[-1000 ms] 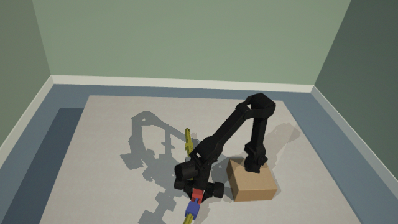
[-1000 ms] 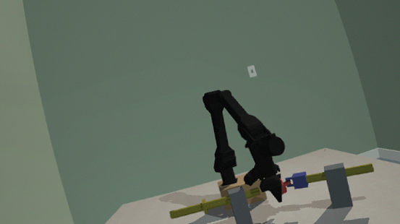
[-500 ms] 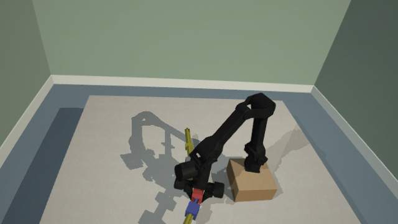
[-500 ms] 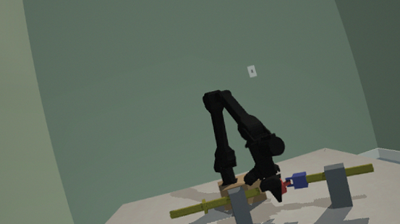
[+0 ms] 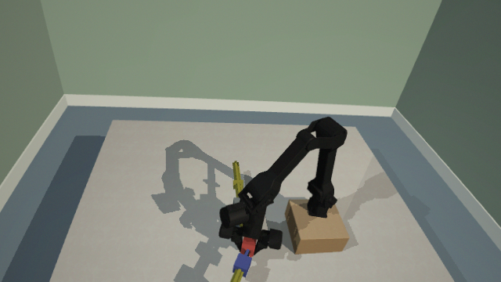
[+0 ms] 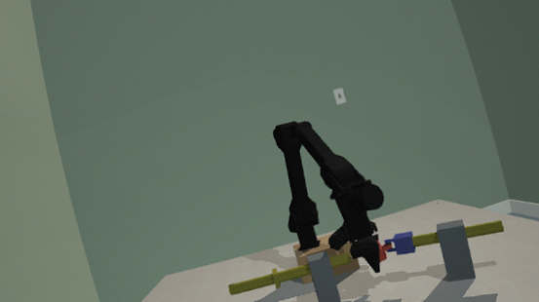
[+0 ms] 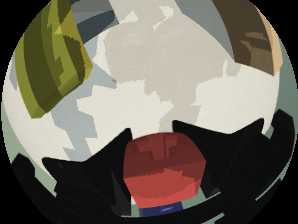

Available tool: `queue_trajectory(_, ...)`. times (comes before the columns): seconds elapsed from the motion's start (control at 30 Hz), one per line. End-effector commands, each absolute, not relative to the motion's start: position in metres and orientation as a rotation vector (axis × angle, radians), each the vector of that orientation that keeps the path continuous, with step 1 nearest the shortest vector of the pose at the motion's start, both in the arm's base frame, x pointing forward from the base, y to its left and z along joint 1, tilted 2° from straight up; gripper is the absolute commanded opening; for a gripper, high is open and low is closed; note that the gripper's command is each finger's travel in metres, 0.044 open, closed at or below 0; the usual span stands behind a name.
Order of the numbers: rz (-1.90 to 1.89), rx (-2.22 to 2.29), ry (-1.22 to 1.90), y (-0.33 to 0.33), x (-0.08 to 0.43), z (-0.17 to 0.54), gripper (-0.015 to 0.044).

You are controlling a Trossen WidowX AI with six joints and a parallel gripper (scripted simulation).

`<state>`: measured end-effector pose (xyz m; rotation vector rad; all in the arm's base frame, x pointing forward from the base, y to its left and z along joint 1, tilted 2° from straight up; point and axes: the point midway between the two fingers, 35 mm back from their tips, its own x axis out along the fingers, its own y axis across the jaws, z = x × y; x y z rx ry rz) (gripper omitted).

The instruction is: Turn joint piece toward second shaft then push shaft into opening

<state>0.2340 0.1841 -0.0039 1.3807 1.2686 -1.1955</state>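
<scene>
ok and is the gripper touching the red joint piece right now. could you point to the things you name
Touching. The wrist view shows the fingers on both sides of the red joint piece [image 5: 248, 246] [image 6: 382, 252] [image 7: 162, 172], pressed against its left and right faces.

Red joint piece [image 5: 248, 246] [image 6: 382, 252] [image 7: 165, 167] hinged to blue piece [image 5: 242, 264] [image 6: 404, 243] [image 7: 162, 208], yellow shaft [image 5: 236, 172] [image 6: 252, 284] [image 7: 47, 60] apart

My top camera looks down from above at a slant, far enough back to take in the tabletop [image 5: 137, 164] and the wall at 12 o'clock. My exterior camera sits low, near table height, facing the arm [image 5: 290, 157] [image 6: 296, 168] across the table, a wall outlet [image 6: 339, 96] at 1 o'clock. Both views share the arm and its cardboard-colored box [image 5: 321, 233] [image 6: 304, 265]. My wrist camera peers from close range past the gripper [image 7: 165, 167], the red piece [image 7: 165, 170] at 6 o'clock.
</scene>
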Motion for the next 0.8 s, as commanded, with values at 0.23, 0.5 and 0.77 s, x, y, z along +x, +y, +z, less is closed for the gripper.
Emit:
queue_trajectory(0.23, -1.195, 1.381, 1.269, 0.1841, 0.2340, -0.0039, 0.0147)
queue_trajectory(0.5, -1.195, 1.381, 1.269, 0.1841, 0.2340, -0.0039, 0.0000)
queue_trajectory(0.77, -1.188, 1.297, 1.257, 0.1832, 0.2364, -0.0013, 0.0000)
